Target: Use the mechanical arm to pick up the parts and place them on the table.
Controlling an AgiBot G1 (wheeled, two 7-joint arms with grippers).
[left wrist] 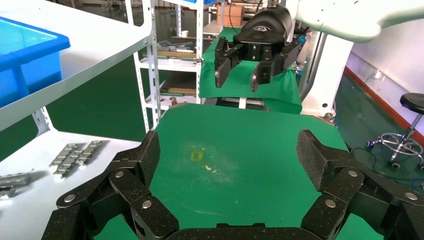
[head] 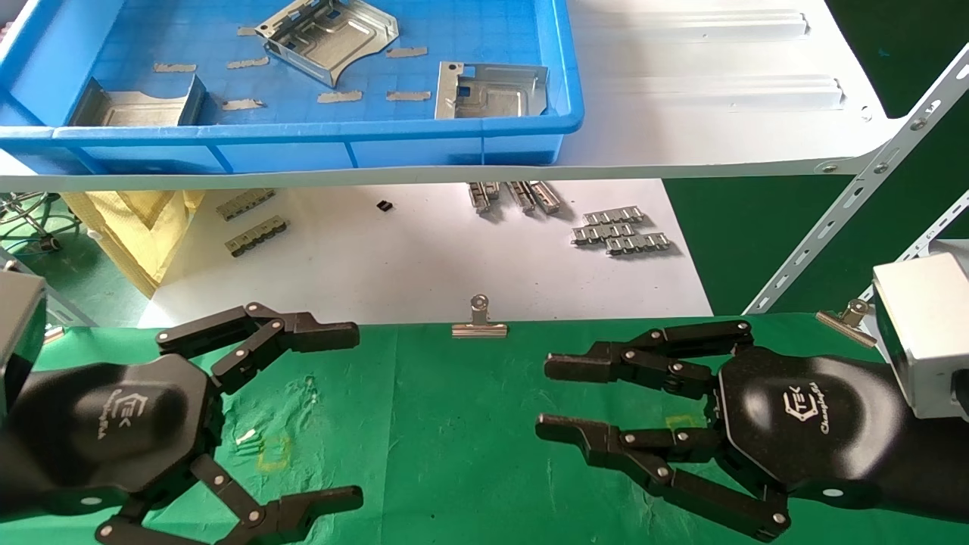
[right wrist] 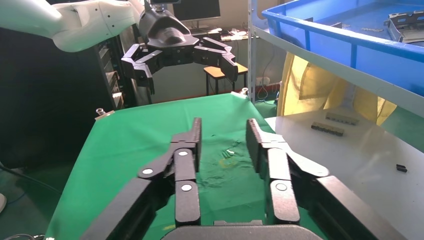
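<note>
The worktop (head: 454, 424) is wrinkled green cloth with faint yellow square marks, fronting a white shelf board (head: 424, 257) strewn with grey connector strips (head: 621, 231). Above, a blue plastic tray (head: 318, 144) holds three silver brackets (head: 329, 38), lying flat at differing angles. Left end effector (head: 356, 416) and right end effector (head: 549, 397) hover over the cloth, the left spread wide, the right half closed, both empty.

We're on a factory or workshop floor here: white steel racking (left wrist: 150, 60) with slotted braces, a blue parts tray (head: 318, 136) holding stamped metal brackets (head: 329, 38), connector strips (head: 621, 231) laid out on a white bench (head: 424, 257). A green cloth (head: 454, 424) is clipped down with binder clips (head: 479, 322). More shelving behind, a stool (left wrist: 407, 132), green painted floor (left wrist: 100, 105).
</note>
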